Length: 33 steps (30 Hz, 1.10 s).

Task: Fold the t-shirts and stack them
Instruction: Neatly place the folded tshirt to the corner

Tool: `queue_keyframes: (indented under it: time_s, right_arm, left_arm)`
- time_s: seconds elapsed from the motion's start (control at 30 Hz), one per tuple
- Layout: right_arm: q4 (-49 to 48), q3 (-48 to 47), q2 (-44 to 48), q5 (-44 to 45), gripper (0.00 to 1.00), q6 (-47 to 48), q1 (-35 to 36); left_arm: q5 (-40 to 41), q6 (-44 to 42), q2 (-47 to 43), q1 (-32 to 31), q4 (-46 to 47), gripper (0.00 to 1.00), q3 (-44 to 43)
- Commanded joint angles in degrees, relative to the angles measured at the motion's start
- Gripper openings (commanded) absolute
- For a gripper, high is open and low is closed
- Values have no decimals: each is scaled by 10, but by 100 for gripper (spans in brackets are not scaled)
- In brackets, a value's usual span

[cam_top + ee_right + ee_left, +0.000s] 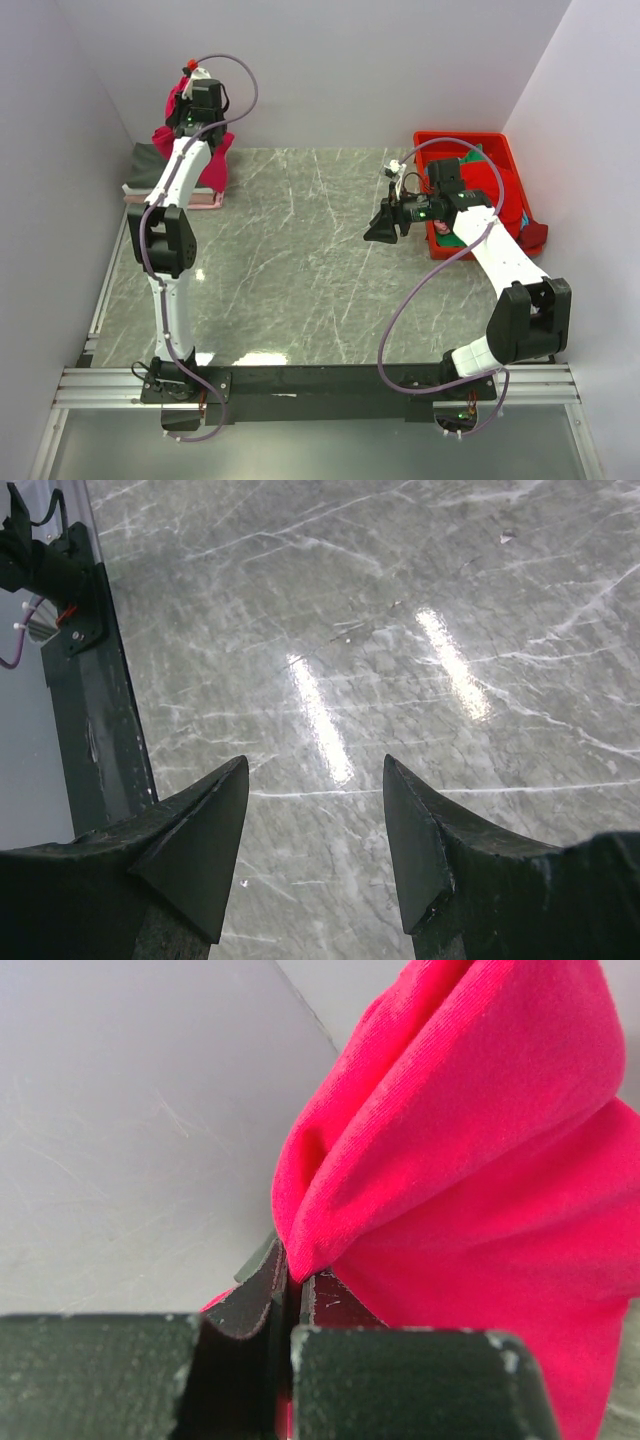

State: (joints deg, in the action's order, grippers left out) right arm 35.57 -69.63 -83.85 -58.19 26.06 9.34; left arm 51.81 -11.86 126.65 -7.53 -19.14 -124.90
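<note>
My left gripper point(190, 95) is raised at the far left corner, shut on a crimson-pink t-shirt point(215, 165) that hangs bunched below it. In the left wrist view the jaws point(290, 1280) pinch a fold of that shirt point(470, 1160). Under it a dark grey shirt point(145, 160) and a pale pink one point(200, 203) lie flat in a stack. My right gripper point(382, 228) is open and empty above bare table, left of the bin; the right wrist view shows its fingertips point(225, 810) apart over marble. A teal-green shirt point(448, 232) and red cloth point(490, 180) lie in the bin.
A rigid red plastic bin point(424, 150) stands at the far right. Dark red cloth point(535, 235) hangs over its right side. White walls close in the left, back and right. A metal rail point(320, 385) runs along the near edge.
</note>
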Motion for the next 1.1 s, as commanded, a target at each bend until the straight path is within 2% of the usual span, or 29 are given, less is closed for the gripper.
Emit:
queue_keyframes:
  time_s: [0.0,0.43,1.07]
  right_arm:
    - [3,-2,-5,-13,63,7,-4]
    - [6,-2,-16,-15,63,11,-4]
    - [10,-3,-25,-17,63,10,-5]
  left_arm:
    - [-9,35,-8,15,15,0,-14]
    - [-63,96,9,71,-21,0,-31]
    - [-75,103,32,109,-13,0,-60]
